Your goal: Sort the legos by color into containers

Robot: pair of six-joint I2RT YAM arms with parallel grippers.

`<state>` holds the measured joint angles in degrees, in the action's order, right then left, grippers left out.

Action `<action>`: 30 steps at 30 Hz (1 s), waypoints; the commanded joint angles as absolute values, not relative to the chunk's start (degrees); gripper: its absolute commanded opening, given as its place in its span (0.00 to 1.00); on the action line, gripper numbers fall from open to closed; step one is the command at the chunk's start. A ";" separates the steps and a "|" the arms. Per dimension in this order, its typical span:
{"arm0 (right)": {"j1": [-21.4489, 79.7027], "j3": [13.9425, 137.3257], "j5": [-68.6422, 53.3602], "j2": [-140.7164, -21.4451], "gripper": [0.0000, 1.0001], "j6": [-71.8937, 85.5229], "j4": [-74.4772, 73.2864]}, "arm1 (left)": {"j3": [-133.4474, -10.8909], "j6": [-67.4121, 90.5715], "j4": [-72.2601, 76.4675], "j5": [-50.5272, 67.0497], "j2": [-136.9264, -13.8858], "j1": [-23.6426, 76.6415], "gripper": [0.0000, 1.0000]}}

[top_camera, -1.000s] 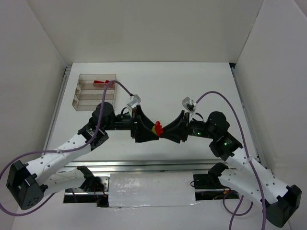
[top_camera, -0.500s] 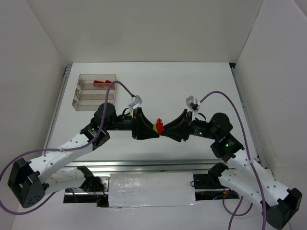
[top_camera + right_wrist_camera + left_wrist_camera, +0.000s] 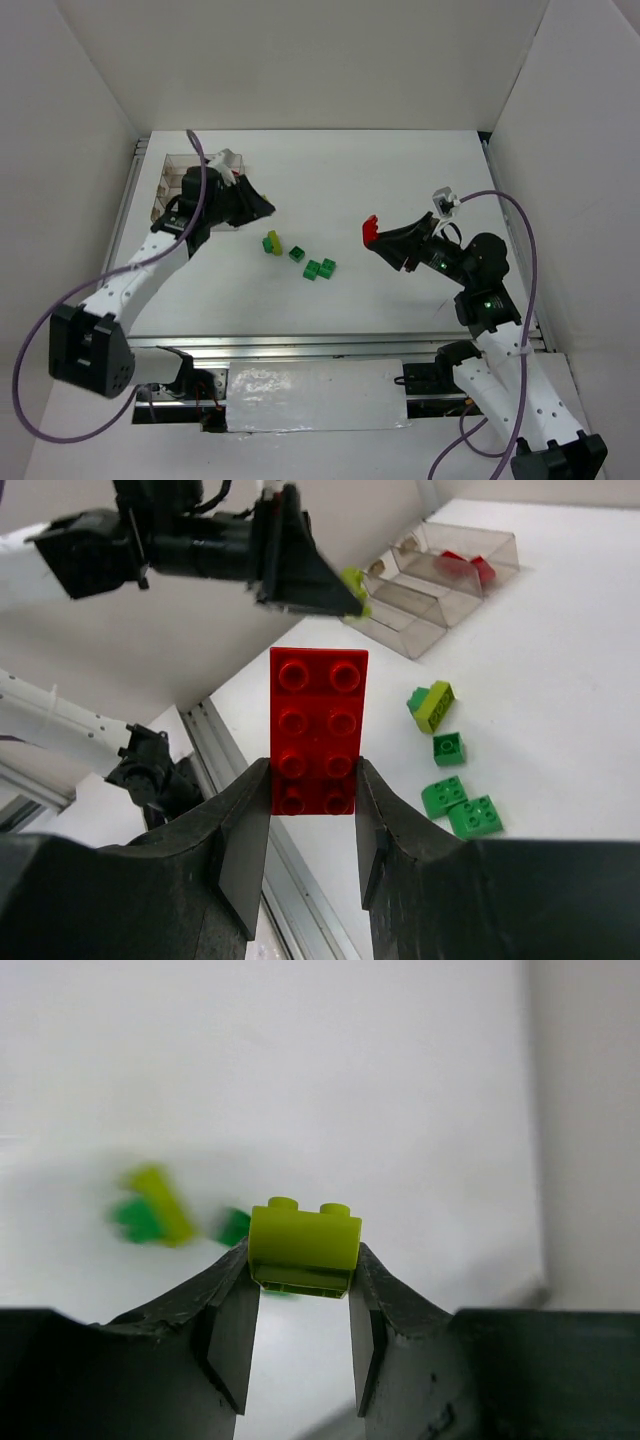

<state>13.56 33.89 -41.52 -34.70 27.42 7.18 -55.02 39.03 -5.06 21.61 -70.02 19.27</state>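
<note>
Both arms have left the middle of the surface (image 3: 400,170), where their tips met a second ago. Left pincer (image 3: 265,210) now at far left, just beside the clear three-compartment tray (image 3: 160,188). Right pincer (image 3: 373,233) drawn off to the right.

Top view: arm positions plain, but the held pieces are poorly shown. Only a red fleck shows at the right tip, and the left tip hides its load.

Left wrist view: pincer pinching a yellow-green brick (image 3: 304,1250) by its two sides, studs up, off the surface. Bricks behind it are blurred.

Right wrist view: pincer pinching a red two-by-four brick (image 3: 318,730) at its lower end, stud face toward the camera, in the air. This view also looks into the tray: red bricks (image 3: 465,565) lie in the far compartment, which the left arm screens from above.

Loose near mid-surface: a joined yellow-green and green pair (image 3: 272,243), one green brick (image 3: 297,254) just to its right, and two more green bricks (image 3: 320,268) side by side, nearer.
</note>
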 commanded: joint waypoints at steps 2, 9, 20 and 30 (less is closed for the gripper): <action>14.67 37.35 -36.75 -37.79 0.00 29.09 4.40 | -63.62 46.40 -18.81 -5.27 -81.02 8.10 0.00; 18.98 38.23 -31.64 -39.46 0.00 25.93 -1.67 | -78.81 47.99 -16.00 -8.78 -97.55 1.06 0.00; 20.48 37.44 -32.52 -42.27 0.00 25.40 -0.70 | -91.05 47.64 -20.12 -11.77 -112.49 -2.11 0.27; 23.11 40.60 -30.07 -48.24 0.00 24.00 -3.42 | -92.90 47.55 -20.57 -11.52 -115.67 -3.52 1.00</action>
<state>21.12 36.47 -32.23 -46.35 25.58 -2.37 -91.46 46.96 -19.73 -10.90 -115.72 -3.11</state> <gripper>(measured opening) 0.413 0.983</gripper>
